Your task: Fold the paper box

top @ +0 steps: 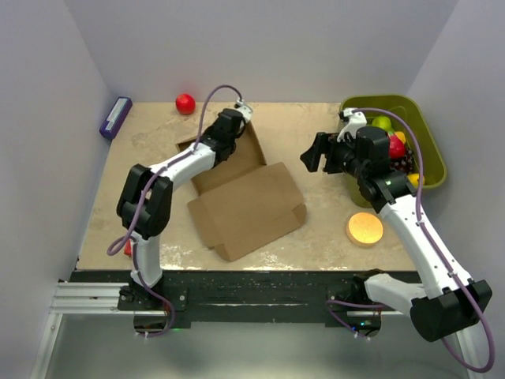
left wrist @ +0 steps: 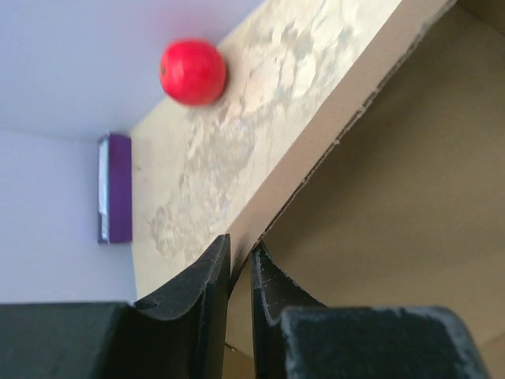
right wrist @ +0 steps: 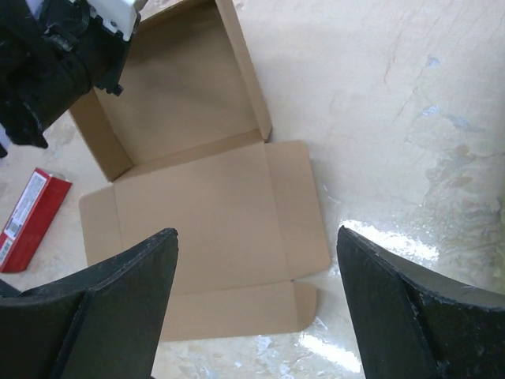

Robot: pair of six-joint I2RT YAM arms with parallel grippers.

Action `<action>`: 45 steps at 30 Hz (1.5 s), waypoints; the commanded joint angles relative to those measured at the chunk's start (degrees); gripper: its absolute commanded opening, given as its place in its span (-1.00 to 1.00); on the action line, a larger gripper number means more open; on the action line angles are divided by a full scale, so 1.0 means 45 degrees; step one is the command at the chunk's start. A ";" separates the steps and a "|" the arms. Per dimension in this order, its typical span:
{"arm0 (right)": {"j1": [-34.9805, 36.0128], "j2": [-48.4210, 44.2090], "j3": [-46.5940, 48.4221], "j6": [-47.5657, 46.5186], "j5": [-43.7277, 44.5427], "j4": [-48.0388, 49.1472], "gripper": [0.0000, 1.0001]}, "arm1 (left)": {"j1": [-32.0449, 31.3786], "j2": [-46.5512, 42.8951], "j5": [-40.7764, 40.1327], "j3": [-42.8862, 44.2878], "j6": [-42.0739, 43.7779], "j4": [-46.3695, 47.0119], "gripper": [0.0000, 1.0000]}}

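The paper box [top: 248, 209] lies in the middle of the table as brown cardboard. Its flat lid panel is toward the near side and its tray part, with raised side walls, is toward the back. My left gripper [top: 229, 134] reaches over the tray's far side. In the left wrist view the left gripper [left wrist: 239, 249] is shut on the thin upright edge of a wall of the paper box [left wrist: 394, 181]. My right gripper [top: 314, 155] hovers to the right of the box. From its wrist the right gripper [right wrist: 256, 237] stands wide open over the flat lid [right wrist: 205, 221], holding nothing.
A red ball [top: 185, 103] and a purple block [top: 115, 117] sit at the back left. At the right a green bin [top: 430, 170] holds fruit. An orange disc [top: 365, 228] lies near the front right. A small red packet [right wrist: 31, 217] lies left of the box.
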 commanded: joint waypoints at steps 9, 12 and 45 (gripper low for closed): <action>-0.0064 0.0164 -0.0165 0.0482 -0.1677 -0.0240 0.72 | 0.2739 -0.0089 0.3467 -0.0852 -0.4372 -0.3396 -0.81; -0.0064 0.0282 -0.0516 0.0462 -0.1581 -0.0416 0.73 | 0.3091 -0.0265 0.3936 -0.1107 -0.4567 -0.3670 -0.81; -0.0064 0.3406 0.0378 -0.0727 -0.3884 0.1128 -0.92 | 0.3287 -0.5065 0.8547 -0.4232 -0.6111 -0.4177 0.57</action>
